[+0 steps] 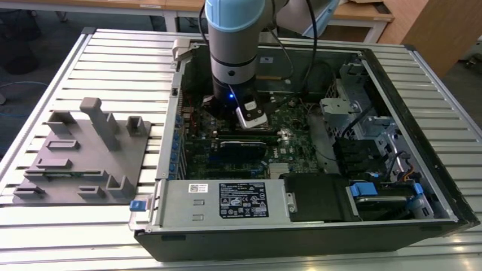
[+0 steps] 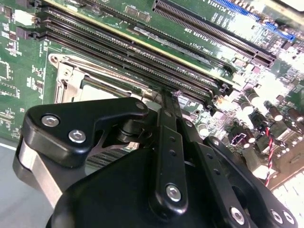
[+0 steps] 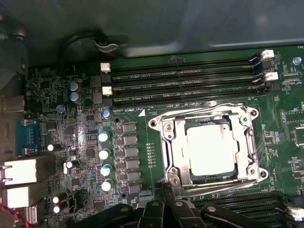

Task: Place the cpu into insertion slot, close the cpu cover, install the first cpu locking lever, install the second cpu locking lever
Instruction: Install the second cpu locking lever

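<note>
cpu (image 3: 211,149) sits seated in the insertion slot (image 3: 167,142) with the cpu cover (image 3: 209,119) down over it, jaws closed empty just beside the cover's edge, apparently working a locking lever.

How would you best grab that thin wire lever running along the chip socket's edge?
Probably from straight above, pinching across the wire near its end. The locking lever is a thin rod lying low beside the cpu cover, with memory slots close alongside, so a sideways approach looks blocked. The gripper sits near it.
</note>
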### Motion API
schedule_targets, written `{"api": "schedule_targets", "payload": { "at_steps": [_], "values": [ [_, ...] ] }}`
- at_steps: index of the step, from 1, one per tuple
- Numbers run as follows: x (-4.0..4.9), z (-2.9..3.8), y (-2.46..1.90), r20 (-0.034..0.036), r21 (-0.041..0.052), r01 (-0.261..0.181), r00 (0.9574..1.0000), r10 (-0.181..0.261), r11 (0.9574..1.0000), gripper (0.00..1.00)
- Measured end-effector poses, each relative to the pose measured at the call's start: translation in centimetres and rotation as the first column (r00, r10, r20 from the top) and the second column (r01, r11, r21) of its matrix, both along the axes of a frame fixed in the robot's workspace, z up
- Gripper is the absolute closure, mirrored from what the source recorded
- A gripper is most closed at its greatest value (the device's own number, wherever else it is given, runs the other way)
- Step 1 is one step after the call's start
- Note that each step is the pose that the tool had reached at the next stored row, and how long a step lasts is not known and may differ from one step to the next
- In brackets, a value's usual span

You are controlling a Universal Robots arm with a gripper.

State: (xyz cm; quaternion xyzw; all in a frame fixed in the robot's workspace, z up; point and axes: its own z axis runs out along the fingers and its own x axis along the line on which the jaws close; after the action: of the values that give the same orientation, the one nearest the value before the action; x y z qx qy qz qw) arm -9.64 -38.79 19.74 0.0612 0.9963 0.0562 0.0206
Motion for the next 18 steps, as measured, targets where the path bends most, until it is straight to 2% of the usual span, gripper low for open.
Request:
{"api": "schedule_targets", "payload": {
  "at_steps": [15, 18],
  "values": [
    [0.0, 2.16, -0.01, -0.0002, -0.0004, 0.0, 1.0, 0.0, 1.0, 0.9],
    [0.0, 2.2, 0.0, 0.0001, 0.0, 0.0, 1.0, 0.0, 1.0, 0.9]
  ]
}}
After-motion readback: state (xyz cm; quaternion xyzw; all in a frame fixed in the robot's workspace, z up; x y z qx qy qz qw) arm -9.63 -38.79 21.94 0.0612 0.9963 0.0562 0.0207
